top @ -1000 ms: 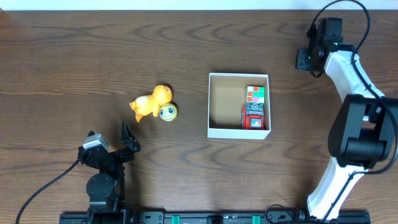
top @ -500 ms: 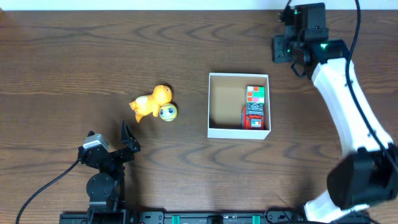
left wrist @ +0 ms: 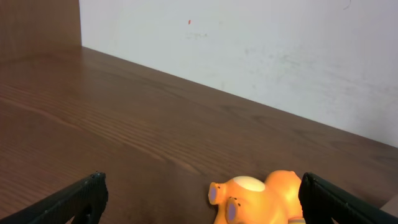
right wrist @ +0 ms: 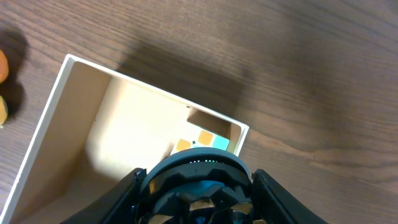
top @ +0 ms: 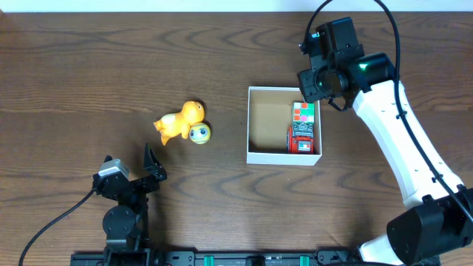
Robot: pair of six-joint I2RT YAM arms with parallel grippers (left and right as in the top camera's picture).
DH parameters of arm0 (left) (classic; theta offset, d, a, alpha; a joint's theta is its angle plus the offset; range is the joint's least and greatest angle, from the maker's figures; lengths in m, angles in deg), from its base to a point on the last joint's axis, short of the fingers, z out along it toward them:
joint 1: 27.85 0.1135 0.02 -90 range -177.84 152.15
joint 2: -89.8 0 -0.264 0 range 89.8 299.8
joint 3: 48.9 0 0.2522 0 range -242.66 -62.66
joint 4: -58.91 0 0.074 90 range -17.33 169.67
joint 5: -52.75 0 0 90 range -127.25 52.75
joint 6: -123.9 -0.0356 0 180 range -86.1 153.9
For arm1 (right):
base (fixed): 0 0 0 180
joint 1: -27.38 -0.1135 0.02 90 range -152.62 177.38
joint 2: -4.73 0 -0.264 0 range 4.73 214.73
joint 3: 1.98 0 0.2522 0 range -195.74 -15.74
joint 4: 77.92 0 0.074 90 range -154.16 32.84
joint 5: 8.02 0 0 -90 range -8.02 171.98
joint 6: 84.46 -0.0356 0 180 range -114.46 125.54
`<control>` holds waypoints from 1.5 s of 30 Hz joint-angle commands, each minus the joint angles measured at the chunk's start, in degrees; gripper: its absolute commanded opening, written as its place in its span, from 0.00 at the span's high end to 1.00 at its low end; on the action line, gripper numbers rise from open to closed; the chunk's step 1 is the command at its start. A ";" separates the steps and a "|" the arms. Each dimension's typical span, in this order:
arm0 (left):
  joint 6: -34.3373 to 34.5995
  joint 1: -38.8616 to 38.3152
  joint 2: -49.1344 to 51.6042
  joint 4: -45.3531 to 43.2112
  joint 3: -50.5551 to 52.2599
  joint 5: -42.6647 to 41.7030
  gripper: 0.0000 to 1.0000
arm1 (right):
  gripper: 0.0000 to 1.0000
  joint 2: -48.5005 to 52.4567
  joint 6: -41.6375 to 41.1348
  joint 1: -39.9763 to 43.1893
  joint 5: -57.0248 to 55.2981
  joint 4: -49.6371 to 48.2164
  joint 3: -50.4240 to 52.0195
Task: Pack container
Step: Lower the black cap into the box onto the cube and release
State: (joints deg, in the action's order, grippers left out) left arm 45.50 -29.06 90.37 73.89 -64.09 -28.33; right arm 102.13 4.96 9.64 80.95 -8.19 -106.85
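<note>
The container [top: 284, 157] is a square white box with a tan inside, at the table's middle right. A colour cube [top: 304, 112] and a red toy car [top: 301, 139] lie along its right wall. My right gripper [top: 319, 83] hovers over the box's far right corner, shut on a black round toy with a teal glow [right wrist: 196, 180]. The right wrist view shows the box wall [right wrist: 40, 127] and the cube [right wrist: 202, 140] below it. An orange toy animal [top: 179, 122] and a yellow face ball [top: 199, 133] lie to the left. My left gripper [top: 130, 164] is open and empty, with the orange toy [left wrist: 261, 196] ahead of it.
The dark wooden table [top: 89, 66] stretches around the box. A white wall [left wrist: 280, 50] stands beyond the table's far edge in the left wrist view. The right arm's white links [top: 399, 140] reach over the table's right side.
My right gripper has swung left and then toward the box, from the far right to over the box's far right corner, with the black toy in it. The left arm has not moved.
</note>
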 commanded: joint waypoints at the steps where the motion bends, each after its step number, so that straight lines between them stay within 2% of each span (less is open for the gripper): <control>1: -0.98 0.28 -0.35 1.99 1.20 0.04 0.02 | 0.49 1.07 0.04 -0.39 -0.28 0.11 1.77; 13: -0.98 0.28 -0.35 1.99 1.20 0.07 0.02 | 0.48 1.64 0.46 -0.33 -0.22 -4.59 12.15; 23: -0.98 0.28 -0.35 1.99 1.20 0.07 0.02 | 0.48 1.97 2.01 -0.33 -0.26 -11.65 15.82; 33: -0.96 0.28 -0.35 1.99 1.20 0.07 0.02 | 0.40 2.05 2.01 -0.33 -0.31 -13.33 15.82; 37: -0.98 0.28 -0.35 1.99 1.20 0.07 0.02 | 0.31 2.05 2.01 -0.33 -0.48 -13.18 15.82; 45: -0.98 0.28 -0.35 1.99 1.20 0.07 0.02 | 0.28 2.05 1.99 -0.33 -0.48 -13.33 15.82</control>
State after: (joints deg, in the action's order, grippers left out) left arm 45.50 -29.06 90.37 73.89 -64.09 -28.33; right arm 103.69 6.44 9.62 80.90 -21.55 -91.21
